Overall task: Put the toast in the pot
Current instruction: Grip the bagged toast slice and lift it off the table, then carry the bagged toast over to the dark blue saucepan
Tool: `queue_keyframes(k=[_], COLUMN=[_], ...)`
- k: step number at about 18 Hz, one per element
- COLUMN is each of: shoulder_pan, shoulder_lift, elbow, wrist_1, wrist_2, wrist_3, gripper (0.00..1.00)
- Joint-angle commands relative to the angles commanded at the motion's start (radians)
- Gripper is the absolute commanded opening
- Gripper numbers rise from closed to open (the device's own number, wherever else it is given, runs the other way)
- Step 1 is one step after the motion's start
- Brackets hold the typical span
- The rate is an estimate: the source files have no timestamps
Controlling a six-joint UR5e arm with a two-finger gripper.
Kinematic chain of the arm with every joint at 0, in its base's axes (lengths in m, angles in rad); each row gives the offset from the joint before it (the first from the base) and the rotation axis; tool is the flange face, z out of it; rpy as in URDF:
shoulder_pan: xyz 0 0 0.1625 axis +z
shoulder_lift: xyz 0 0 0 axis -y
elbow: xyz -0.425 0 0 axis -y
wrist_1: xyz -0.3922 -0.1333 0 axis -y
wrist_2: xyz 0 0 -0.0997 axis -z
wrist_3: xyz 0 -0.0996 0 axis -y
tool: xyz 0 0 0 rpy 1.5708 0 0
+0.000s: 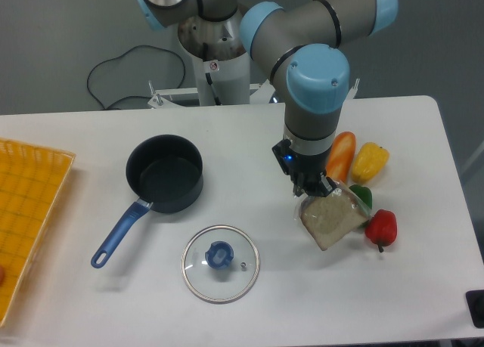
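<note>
The toast (333, 220), a beige square slice in clear plastic, is over the right of the table, tilted, beside the peppers. My gripper (314, 188) points straight down at the toast's upper left edge, and its fingers look shut on the wrapped slice there. I cannot tell whether the toast is lifted off the table or still rests on it. The pot (165, 173), dark and round with a blue handle (119, 235), stands empty to the left of the gripper, well apart from it.
A glass lid with a blue knob (220, 262) lies in front of the pot. An orange baguette (341, 155), a yellow pepper (370, 162), a green pepper (362, 195) and a red pepper (382, 227) crowd around the toast. A yellow basket (30, 211) sits at the left edge.
</note>
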Motion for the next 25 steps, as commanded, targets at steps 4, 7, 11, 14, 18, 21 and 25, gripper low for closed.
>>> queue_keyframes(k=[4,7,11,14,18,21,25], shoulder_pan=[-0.014,-0.015,-0.015,-0.015,-0.014,-0.017,-0.015], shoulder_lift=[0.015,0.054,0.098,0.124,0.186,0.233,0.284], elbow=[-0.003,-0.046,-0.097,-0.123,-0.169,-0.219,-0.27], wrist_1=[-0.012,-0.009,-0.003,-0.003,-0.002,0.0,0.003], wrist_2=[-0.008,-0.034,-0.043,-0.072,-0.149,-0.17,-0.239], wrist_3=[-0.018,-0.032,-0.035,-0.043,-0.078,-0.084,-0.087], gripper=[0.0,0.0,0.0,0.0,0.0,0.0,0.0])
